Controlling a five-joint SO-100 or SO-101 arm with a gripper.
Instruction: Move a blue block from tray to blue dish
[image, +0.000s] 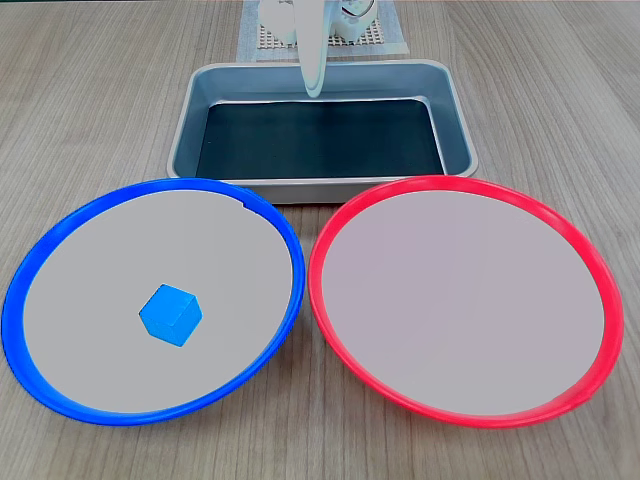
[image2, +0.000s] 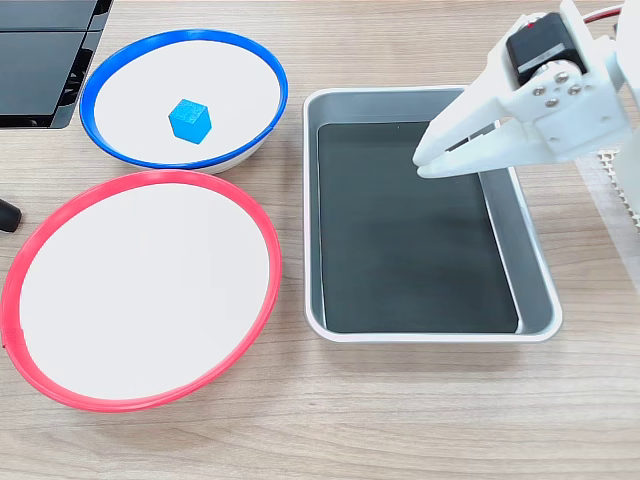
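Blue block (image: 170, 314) resting on the pale face of the blue dish (image: 60, 235), clear of its rim. Tray (image2: 530, 270) on the worktop (image: 90, 90) holds nothing. Hand (image2: 428, 163) hangs above the tray, its fingers nearly together and gripping nothing. Transfer appears complete.
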